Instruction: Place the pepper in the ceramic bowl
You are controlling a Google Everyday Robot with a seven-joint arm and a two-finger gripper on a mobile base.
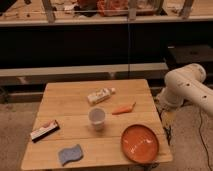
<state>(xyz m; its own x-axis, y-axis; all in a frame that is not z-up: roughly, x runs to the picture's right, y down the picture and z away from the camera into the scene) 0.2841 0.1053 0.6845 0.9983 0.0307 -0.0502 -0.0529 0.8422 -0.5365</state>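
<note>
The pepper (123, 108), small, slim and orange, lies flat on the wooden table (60, 95) right of centre. Nothing touches it. The ceramic bowl (140, 143), a wide orange-red dish, sits at the table's front right corner, just below and right of the pepper. My white arm (186, 86) shows, beside the table's right edge. My gripper is in view just below the arm, standing open and away from the pepper.
A white and tan carton (100, 95) lies behind the pepper. A small translucent cup (97, 118) stands at the table's centre. A dark flat bar (44, 130) and a blue sponge (70, 154) lie at the front left. Shelving runs along the back.
</note>
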